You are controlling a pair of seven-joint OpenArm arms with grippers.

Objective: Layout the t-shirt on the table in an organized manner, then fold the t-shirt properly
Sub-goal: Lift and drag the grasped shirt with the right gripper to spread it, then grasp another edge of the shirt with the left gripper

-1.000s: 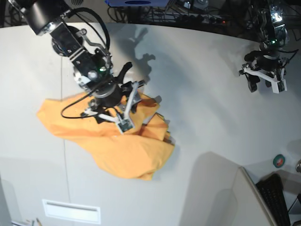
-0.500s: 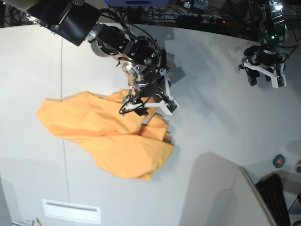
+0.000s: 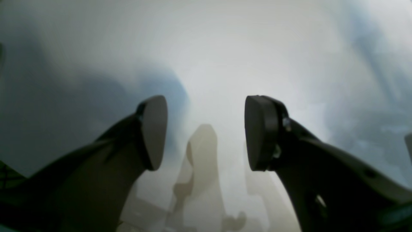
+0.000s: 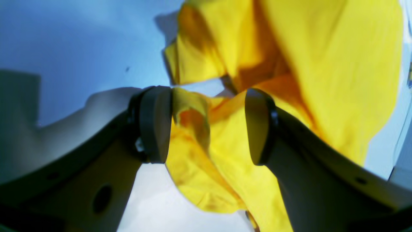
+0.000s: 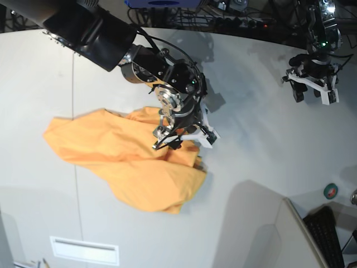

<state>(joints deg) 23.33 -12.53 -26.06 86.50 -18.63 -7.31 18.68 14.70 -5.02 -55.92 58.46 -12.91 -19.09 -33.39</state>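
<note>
Nothing to read anywhere I look: no words, labels, brands or numbers. The t-shirt [image 5: 122, 162] under my right gripper [image 5: 184, 137] shows plain orange cloth, no print facing up. The table [image 5: 251, 139] carries no markings, and my left gripper [image 5: 313, 89] bears no legible lettering either.

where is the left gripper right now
In the base view, the left gripper hangs over bare table at upper right, far from the t-shirt.
</note>
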